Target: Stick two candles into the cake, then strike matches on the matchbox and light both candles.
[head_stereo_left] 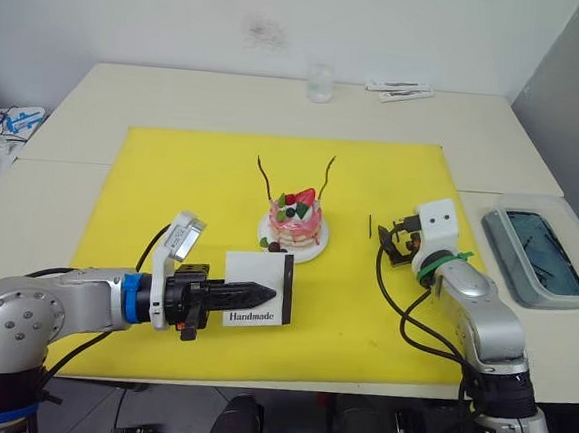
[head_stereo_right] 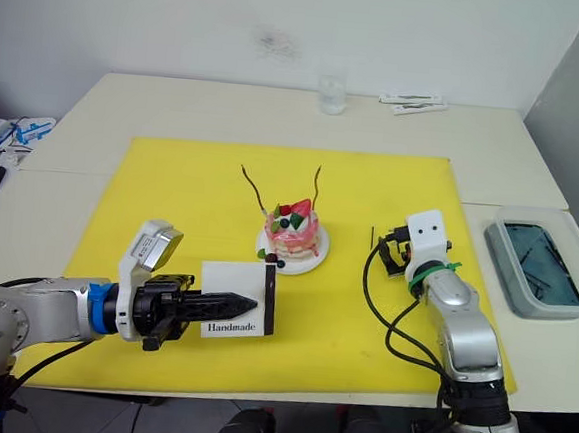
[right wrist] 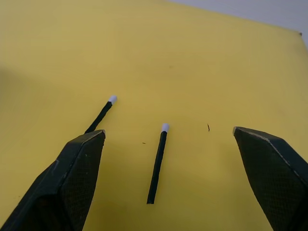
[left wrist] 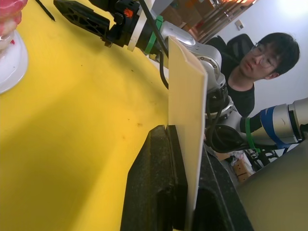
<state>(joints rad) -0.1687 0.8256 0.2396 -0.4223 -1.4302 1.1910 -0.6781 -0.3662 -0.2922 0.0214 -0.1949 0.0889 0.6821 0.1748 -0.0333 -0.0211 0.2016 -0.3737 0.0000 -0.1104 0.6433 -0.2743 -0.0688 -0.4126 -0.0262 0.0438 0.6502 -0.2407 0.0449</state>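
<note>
- Here the left gripper point(head_stereo_left: 253, 296) is shut flat on the matchbox point(head_stereo_left: 257, 289), which it holds just above the yellow mat point(head_stereo_left: 172, 177), near the mat's front edge and about midway along it. The box stands on edge with its printed face toward the camera and its black strip point(head_stereo_left: 287, 289) running up the side nearest the cake; the left wrist view shows the fingers point(left wrist: 159, 192) pinching the box edge-on.
- Toward the mat's right edge, the right gripper point(right wrist: 166, 168) hangs wide open and empty over the two matches.
- The coming move looks to turn on this: one match point(right wrist: 157, 163) lies midway between the spread fingers, its long axis running along them, pale head pointing away from the wrist. So the jaws would close across the stick, a fair line for a pinch.
- The other match point(right wrist: 101, 115) lies just beside the left-hand finger point(right wrist: 72, 183) in that view, slanted, its tail hidden under the finger; it could get nudged or caught as the jaws close.
- The right arm is plainly the nearer one for the matches, and the left is busy with the box.
- Farther in, the cake point(head_stereo_left: 295, 223) sits on its plate point(head_stereo_left: 312, 248) at the mat's middle, beyond the box, between the two arms.
- Both candles point(head_stereo_left: 264, 175) already stand in the cake, leaning apart, unlit as far as I can tell.
</note>
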